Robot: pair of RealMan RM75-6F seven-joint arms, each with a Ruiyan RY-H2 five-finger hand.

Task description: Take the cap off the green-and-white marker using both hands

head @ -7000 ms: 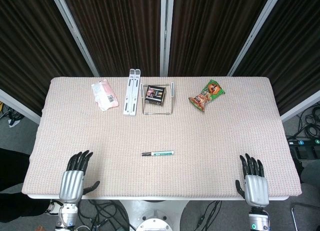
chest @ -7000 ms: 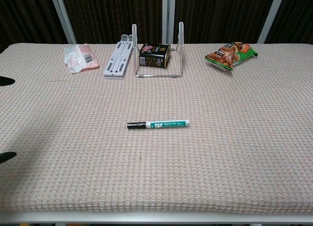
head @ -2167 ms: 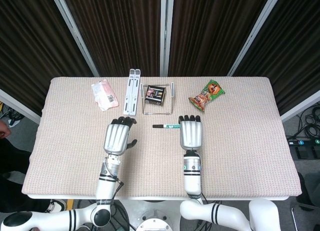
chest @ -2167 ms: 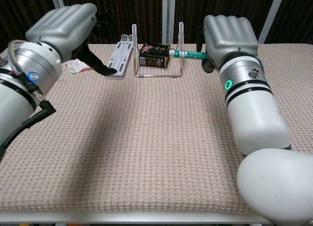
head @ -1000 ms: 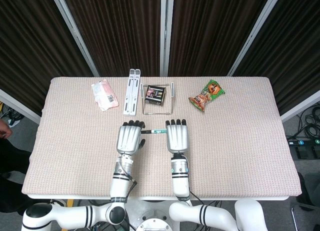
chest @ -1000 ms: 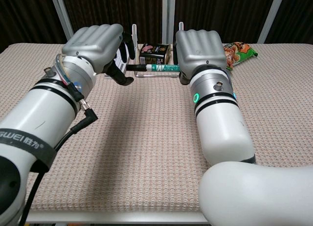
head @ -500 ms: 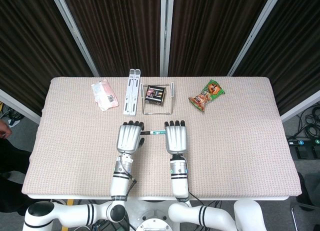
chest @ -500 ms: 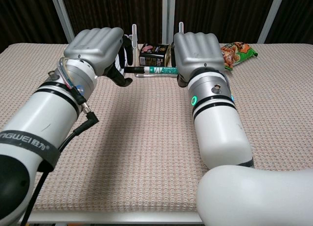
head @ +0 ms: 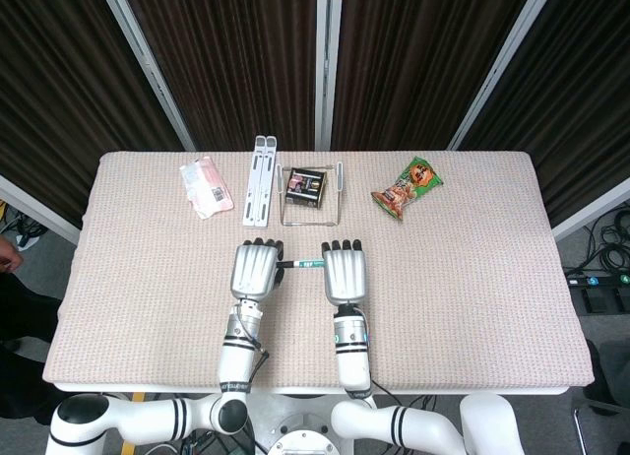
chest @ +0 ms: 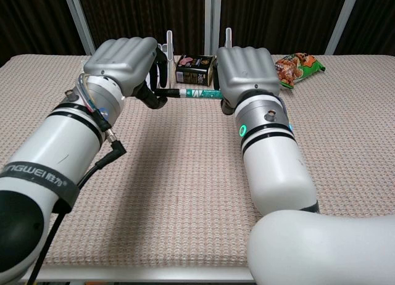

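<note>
Above the middle of the tabletop [head: 472, 278], clear of its surface, the green-and-white marker [chest: 199, 94] lies level from left to right between the two hands. The right hand [chest: 247, 72] has its fingers curled around the barrel's right part. The left hand [chest: 123, 60] is curled at the marker's left end, where the black cap [chest: 174, 94] sits; its thumb [chest: 150, 99] reaches under toward that end, but whether its fingers actually clamp the cap is hidden behind the knuckles in both views. In the head view only a short green-and-white stretch of barrel and part of the black cap show in the gap between the hands. The cap appears to be on the barrel, with no gap visible.

Step in hand, as judged: the two-handed grasp is being set, and the pull has not begun. The next move calls for a firm hold of the left hand on the cap alone, then a straight separation along the marker's axis, left hand leftward and right hand rightward, without bending the barrel.

Far side of the tabletop, untouched: a pink packet [head: 206, 186], a white folding stand [head: 259, 179], a wire rack [head: 309, 207] holding a small dark box [head: 305, 187], and a green-and-orange snack bag [head: 407, 188].
</note>
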